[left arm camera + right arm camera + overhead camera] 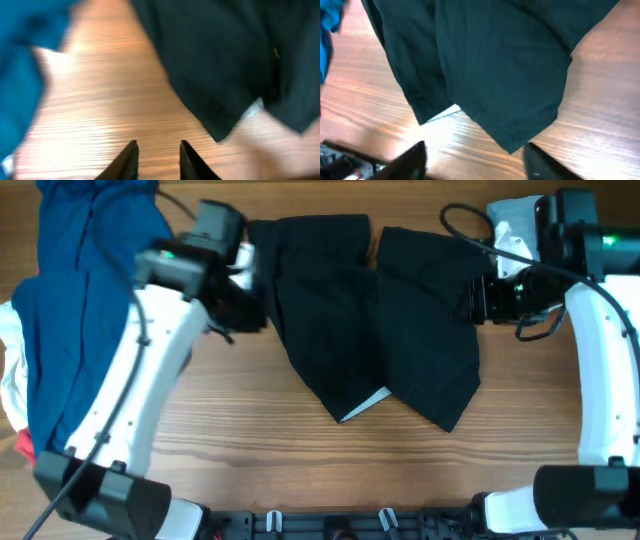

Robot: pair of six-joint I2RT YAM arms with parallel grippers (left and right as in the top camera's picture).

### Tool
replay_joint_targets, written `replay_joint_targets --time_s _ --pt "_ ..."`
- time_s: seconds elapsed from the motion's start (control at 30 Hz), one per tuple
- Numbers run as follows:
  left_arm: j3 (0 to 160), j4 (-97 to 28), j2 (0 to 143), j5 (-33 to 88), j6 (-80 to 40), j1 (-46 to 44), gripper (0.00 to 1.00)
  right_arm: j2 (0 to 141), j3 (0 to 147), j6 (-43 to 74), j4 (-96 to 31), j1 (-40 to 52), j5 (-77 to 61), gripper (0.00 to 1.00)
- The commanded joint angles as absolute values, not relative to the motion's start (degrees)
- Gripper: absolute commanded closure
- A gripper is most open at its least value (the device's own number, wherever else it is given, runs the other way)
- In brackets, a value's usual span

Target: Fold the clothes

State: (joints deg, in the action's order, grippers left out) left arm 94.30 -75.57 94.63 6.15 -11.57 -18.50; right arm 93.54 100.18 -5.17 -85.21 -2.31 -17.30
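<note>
A black garment lies spread on the wooden table, its two halves tapering toward the front edge with a bit of white label at the bottom. It shows in the left wrist view and the right wrist view. My left gripper hovers at the garment's left edge, open and empty. My right gripper is at the garment's right edge, open wide and empty.
A blue garment lies piled at the left, partly under my left arm, with white and red cloth at the far left edge. A white object sits at the back right.
</note>
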Motion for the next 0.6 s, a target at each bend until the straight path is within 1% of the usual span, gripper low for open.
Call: replay_joint_targets --time_s 0.0,0.07,0.1,0.13,0.17,0.2,0.27,0.33,0.4,0.57 --pt "84.2 -71.4 96.2 11.1 -12.2 -26.6 0.63 91.7 99.9 -4.3 -83.2 -2.2 -16.4 0.31" --pt "78.5 -68.1 96.7 11.2 -14.1 -29.4 0.55 91.7 99.9 -3.9 -81.6 -2.2 -16.4 0.28" --pt "76.3 -66.5 96.8 12.7 -13.9 -30.5 0.49 91.7 99.9 -2.9 -80.6 -2.2 -16.5 0.27" --pt "74.5 -64.9 96.8 14.1 -13.8 -31.6 0.37 91.7 99.9 -2.4 -79.6 -2.2 -16.5 0.27" --pt "72.9 -63.2 96.8 15.5 -13.8 -32.8 0.27 91.7 99.9 -2.4 -78.7 -2.2 -16.5 0.27" --pt "71.3 -60.9 96.8 16.1 -14.0 -34.1 0.23 91.7 99.9 -1.9 -77.8 -2.2 -16.5 0.27" --pt "68.8 -56.4 97.2 16.1 -14.3 -36.1 0.23 91.7 99.8 -1.3 -76.9 -2.2 -16.5 0.26" --pt "67.7 -52.6 98.8 16.1 -15.9 -37.5 0.19 91.7 99.8 -1.4 -76.4 -2.2 -16.5 0.26" --pt "67.7 -50.0 101.0 16.1 -17.5 -37.9 0.18 91.7 99.8 -1.5 -76.0 -2.2 -16.5 0.26" --pt "67.7 -48.0 107.4 21.0 -20.4 -38.7 0.21 91.7 99.8 -1.8 -76.0 -2.2 -16.3 0.25"
